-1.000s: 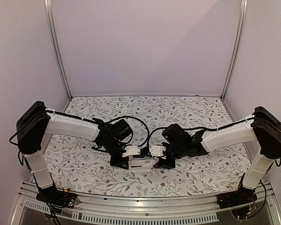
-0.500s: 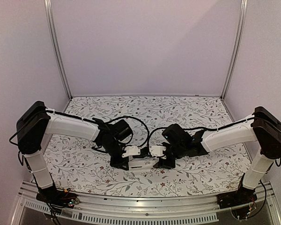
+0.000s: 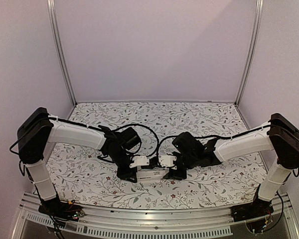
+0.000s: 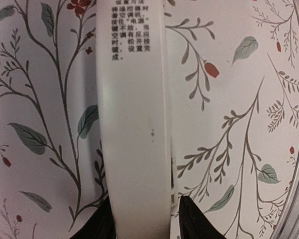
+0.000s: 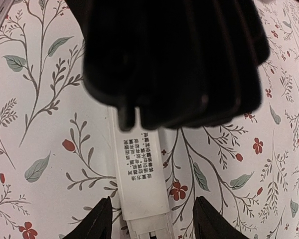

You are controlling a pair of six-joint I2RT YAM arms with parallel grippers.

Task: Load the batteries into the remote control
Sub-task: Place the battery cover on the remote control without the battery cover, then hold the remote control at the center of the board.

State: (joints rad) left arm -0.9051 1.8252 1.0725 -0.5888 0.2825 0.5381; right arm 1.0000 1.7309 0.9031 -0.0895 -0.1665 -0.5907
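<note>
**A:** Left wrist view, nearest first: what is closest?

**B:** The left gripper (image 4: 147, 221) has its two dark fingertips (image 4: 102, 224) at the bottom edge, one on each side of the remote control (image 4: 134, 124). They stand apart, close against the bar (whether they press on it or only flank it, I cannot tell).

**A:** And beyond the tips?

**B:** The white bar runs straight away from them, flat on the floral tablecloth (image 4: 239, 124). Small printed text (image 4: 130, 30) sits on it at the far end of the view.

**A:** The right wrist?

**B:** The right gripper (image 5: 152, 219) straddles the same bar from its other end. Its fingers (image 5: 97, 221) are spread wider than the bar, with cloth plainly showing between the bar and one of them, so nothing is clamped. Past the tips comes the same printed text, and farther out a black blurred mass (image 5: 174, 59) hides the rest of the bar.

**A:** And from above?

**B:** The two grippers face each other tip to tip. The remote lies lengthwise between them, one end at each pair of fingers, and the patterned cloth stretches away behind.
</note>
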